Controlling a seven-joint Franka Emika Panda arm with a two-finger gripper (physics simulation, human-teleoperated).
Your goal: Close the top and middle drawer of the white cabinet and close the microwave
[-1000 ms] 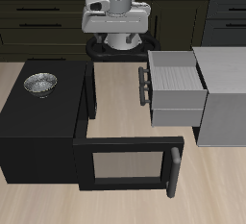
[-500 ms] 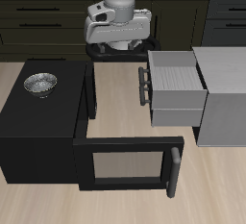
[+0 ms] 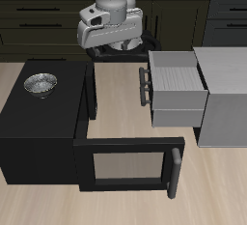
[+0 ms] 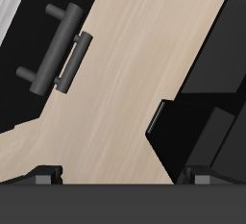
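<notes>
The white cabinet [image 3: 227,89] stands at the table's side. Its top drawer [image 3: 176,72] and middle drawer [image 3: 178,110] are both pulled out, with dark bar handles [image 3: 145,85] on their fronts. The handles also show in the wrist view [image 4: 61,50]. The black microwave [image 3: 41,127] stands across the table, and its door [image 3: 123,167] with a long bar handle [image 3: 176,172] is swung open toward the front edge. A corner of the microwave shows in the wrist view [image 4: 207,122]. My gripper [image 3: 115,42] [image 4: 123,177] hangs open and empty at the table's back, above the gap between microwave and drawers.
A metal bowl [image 3: 41,82] sits on top of the microwave. Dark background cabinets [image 3: 39,21] line the wall behind the robot. Bare wooden table [image 3: 121,98] lies between the microwave and the drawer fronts.
The arm's hand has turned and shifted slightly toward the microwave side over the table's back. The drawers and the microwave door have not moved.
</notes>
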